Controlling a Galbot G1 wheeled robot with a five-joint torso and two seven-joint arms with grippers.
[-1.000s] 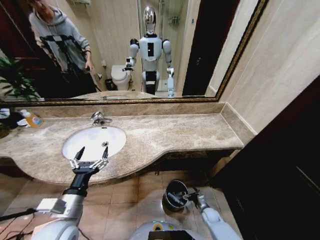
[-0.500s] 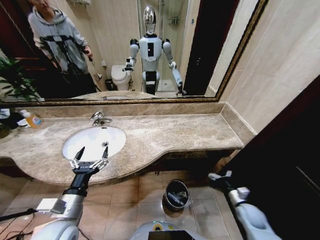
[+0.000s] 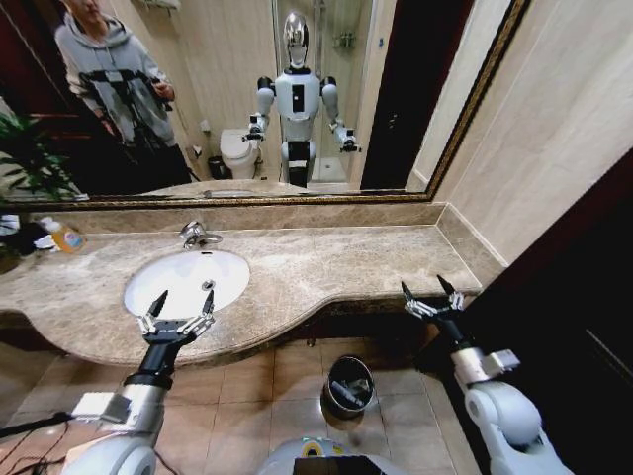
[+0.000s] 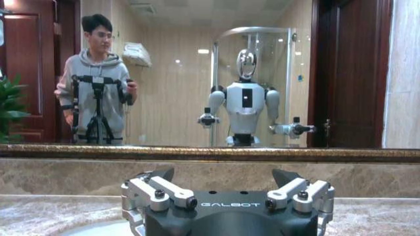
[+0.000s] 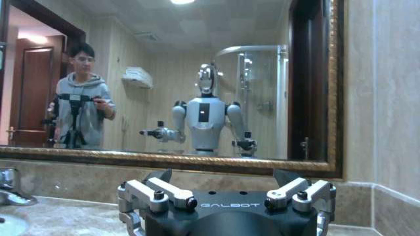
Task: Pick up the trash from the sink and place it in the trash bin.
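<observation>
Both grippers, left (image 3: 178,302) at the sink (image 3: 186,280), right (image 3: 427,294) over the counter's right end, have wide, empty jaws; expect light, slippery tubes, so pinch mid-body

Right gripper (image 5: 223,183) is sitting with its fingers (image 5: 156,191) spread wide, nothing between them. It's facing the mirror (image 5: 164,88), which is hanging above the marble counter (image 5: 59,216). In the mirror the robot's reflection (image 5: 204,115) is standing with both arms out, and a person (image 5: 78,105) in a grey hoodie is standing beside it at a tripod. The tap (image 5: 10,189) is poking up below the mirror's far end, with the sink (image 5: 8,223) rim just beside it.
</observation>
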